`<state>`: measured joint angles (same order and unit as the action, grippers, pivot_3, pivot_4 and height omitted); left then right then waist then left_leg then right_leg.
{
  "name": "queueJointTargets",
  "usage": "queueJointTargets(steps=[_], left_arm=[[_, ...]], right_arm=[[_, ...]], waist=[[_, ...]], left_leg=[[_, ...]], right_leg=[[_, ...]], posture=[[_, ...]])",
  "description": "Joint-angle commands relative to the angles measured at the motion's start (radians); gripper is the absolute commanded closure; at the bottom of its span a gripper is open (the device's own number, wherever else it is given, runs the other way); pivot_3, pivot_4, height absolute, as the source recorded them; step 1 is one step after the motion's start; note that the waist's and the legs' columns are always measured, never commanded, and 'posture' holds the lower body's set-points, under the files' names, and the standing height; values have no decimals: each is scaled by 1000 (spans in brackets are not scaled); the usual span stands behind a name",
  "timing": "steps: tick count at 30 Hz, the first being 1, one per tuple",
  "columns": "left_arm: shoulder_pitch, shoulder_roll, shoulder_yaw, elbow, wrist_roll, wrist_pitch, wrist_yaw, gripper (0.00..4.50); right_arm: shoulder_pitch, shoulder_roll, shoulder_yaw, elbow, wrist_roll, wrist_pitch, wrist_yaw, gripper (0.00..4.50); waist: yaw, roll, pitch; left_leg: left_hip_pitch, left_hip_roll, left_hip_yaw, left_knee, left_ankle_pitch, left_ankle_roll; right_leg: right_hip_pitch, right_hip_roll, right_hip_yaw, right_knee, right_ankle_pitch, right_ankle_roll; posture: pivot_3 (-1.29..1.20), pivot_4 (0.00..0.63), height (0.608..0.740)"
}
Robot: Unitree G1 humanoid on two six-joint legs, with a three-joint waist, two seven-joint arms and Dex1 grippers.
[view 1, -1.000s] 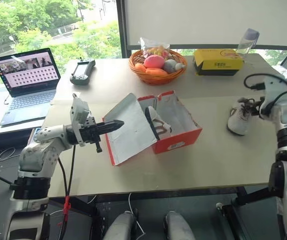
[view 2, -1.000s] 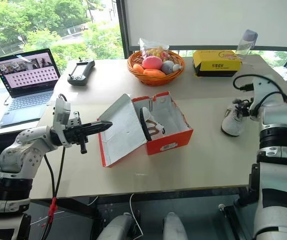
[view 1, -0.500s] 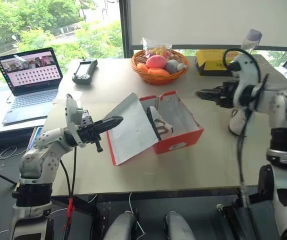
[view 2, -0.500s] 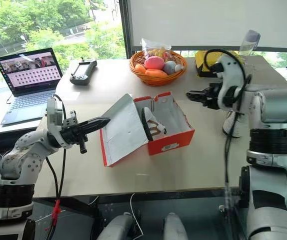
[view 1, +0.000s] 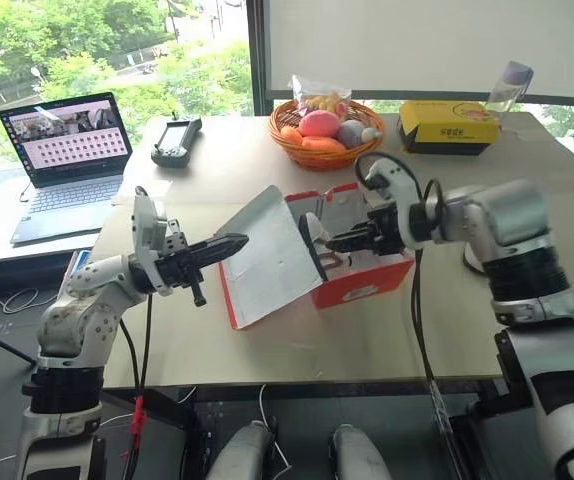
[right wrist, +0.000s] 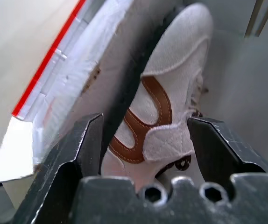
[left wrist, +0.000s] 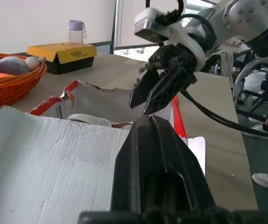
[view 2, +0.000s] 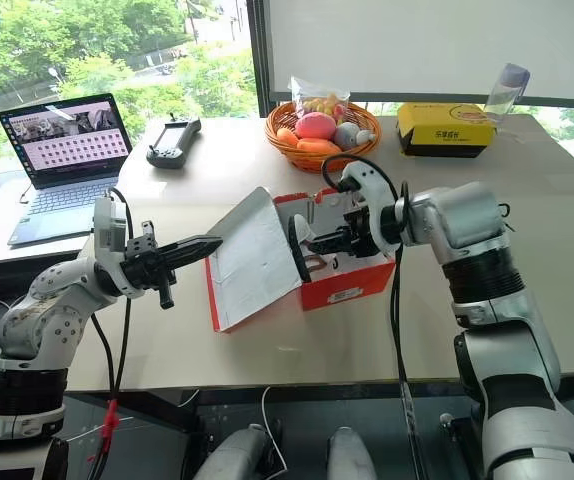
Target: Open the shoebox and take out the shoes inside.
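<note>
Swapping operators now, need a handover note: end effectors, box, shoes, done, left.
Left end effector: shut, tip at the open lid, holding nothing.
Right end effector: open, above the box opening, fingers over the shoe standing there; not gripped yet.
Second shoe: on the table to the robot's right, largely hidden by the right arm.
Done: box opened, one shoe out.
Left: close on the shoe in the box, lift it out.

Left gripper (view 1: pixel 235 242) closed, its 2 fingers pressed together, arm held out pointing right; right gripper (view 1: pixel 334 243) spread wide, arm bent across the body, angled down and left.
</note>
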<state>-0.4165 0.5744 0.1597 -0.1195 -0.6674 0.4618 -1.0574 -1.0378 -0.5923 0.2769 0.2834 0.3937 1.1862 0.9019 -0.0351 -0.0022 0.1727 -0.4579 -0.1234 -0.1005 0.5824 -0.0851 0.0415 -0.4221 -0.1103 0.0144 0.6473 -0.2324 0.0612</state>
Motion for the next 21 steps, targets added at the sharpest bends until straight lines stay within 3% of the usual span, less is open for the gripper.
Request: queueJointTargets(steps=[1, 17, 21], left_arm=[[3, 13, 6, -43, -8, -3, 6, 4500], [2, 26, -10, -30, 12, -9, 20, 4500], [1, 29, -12, -29, 16, -9, 23, 4500]], right_arm=[[-5, 26, 41, 90, -52, -112, 40, 1095], [-51, 205, 19, 406, -130, -196, 126, 1095], [-57, 226, 6, 447, -151, -209, 144, 2115]], waist=[[-5, 0, 0], [-39, -11, -9], [-42, -11, -11]], left_leg=[[0, 0, 0, 0, 0, 0], [17, 1, 0, -6, 0, -1], [19, 2, 0, -7, -1, -1]], right_leg=[[0, 0, 0, 0, 0, 0], [9, 2, 2, 0, 0, -1], [10, 3, 2, 0, -3, 1]], posture=[[0, 150, 732], [0, 150, 732], [0, 150, 732]])
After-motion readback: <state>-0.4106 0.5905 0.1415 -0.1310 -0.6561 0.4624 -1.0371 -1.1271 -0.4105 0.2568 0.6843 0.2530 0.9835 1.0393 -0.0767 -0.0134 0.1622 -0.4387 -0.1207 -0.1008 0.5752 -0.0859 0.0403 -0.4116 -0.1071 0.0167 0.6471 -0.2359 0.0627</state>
